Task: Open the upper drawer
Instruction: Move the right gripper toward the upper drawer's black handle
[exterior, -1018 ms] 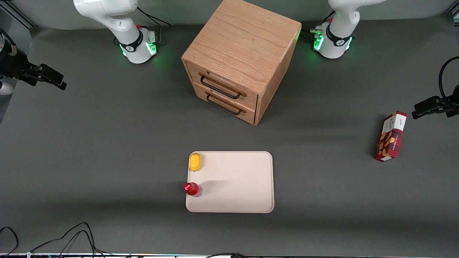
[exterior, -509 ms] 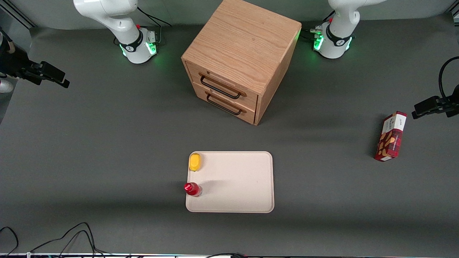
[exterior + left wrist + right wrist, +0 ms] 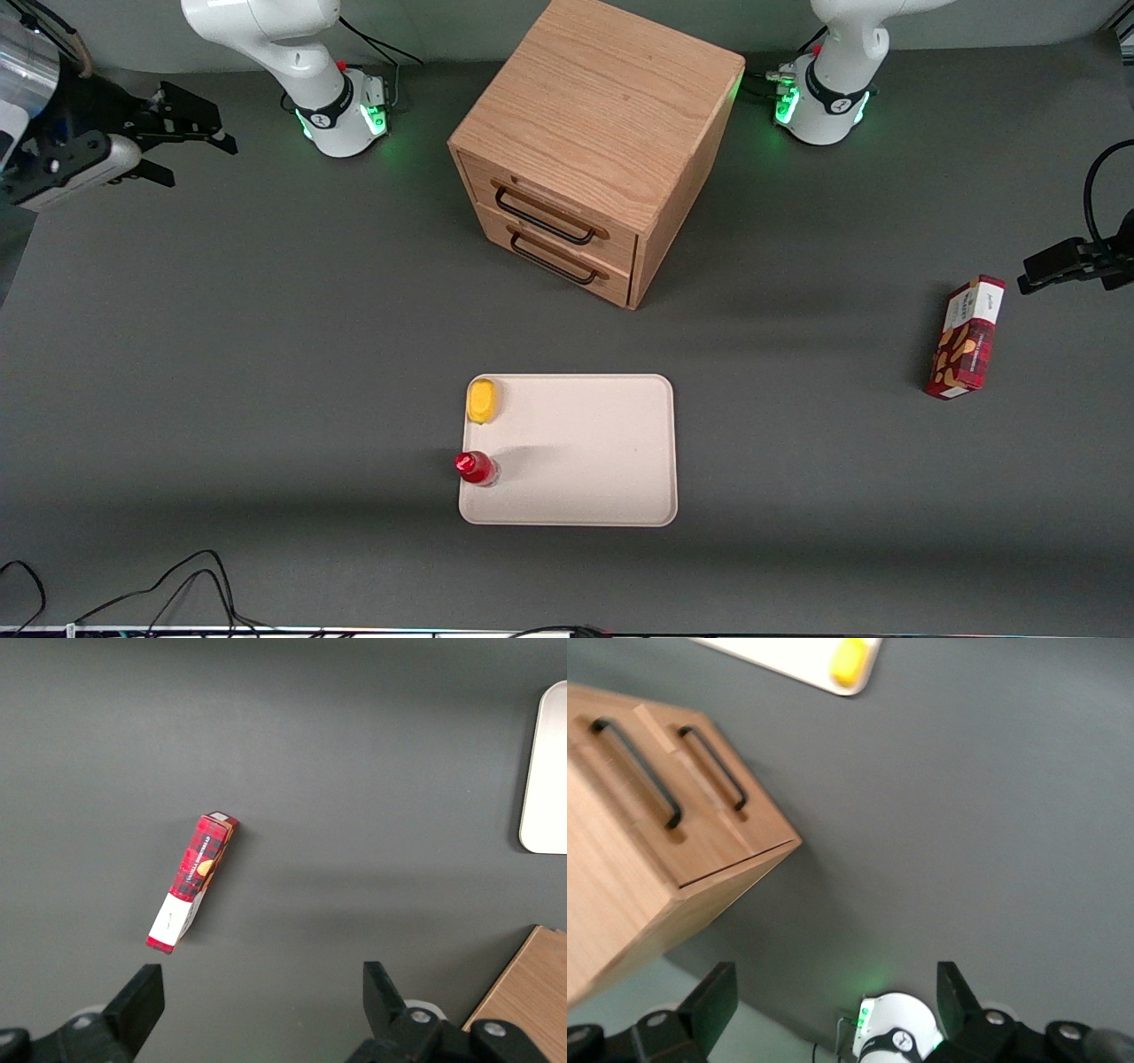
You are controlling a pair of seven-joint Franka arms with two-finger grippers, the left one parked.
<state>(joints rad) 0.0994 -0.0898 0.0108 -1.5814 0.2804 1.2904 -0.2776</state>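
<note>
- My gripper (image 3: 190,146) has swung round in the last half second: it now points steeply down toward the counter, fingers spread wide, holding nothing.
- It hangs well apart from the cabinet, at the working arm's end, near that arm's base.
- The upper drawer (image 3: 549,202) sits flush and closed, its black handle (image 3: 542,217) untouched, above the matching lower drawer (image 3: 554,257).
- In the wrist view both handles show, the upper drawer (image 3: 629,780) included, so I judge the turn lined me up for the approach.
- Next I would need to close the gap and bring the fingers around the upper handle only.
- Tray (image 3: 620,443) and box (image 3: 966,337) lie clear of my path.
</note>
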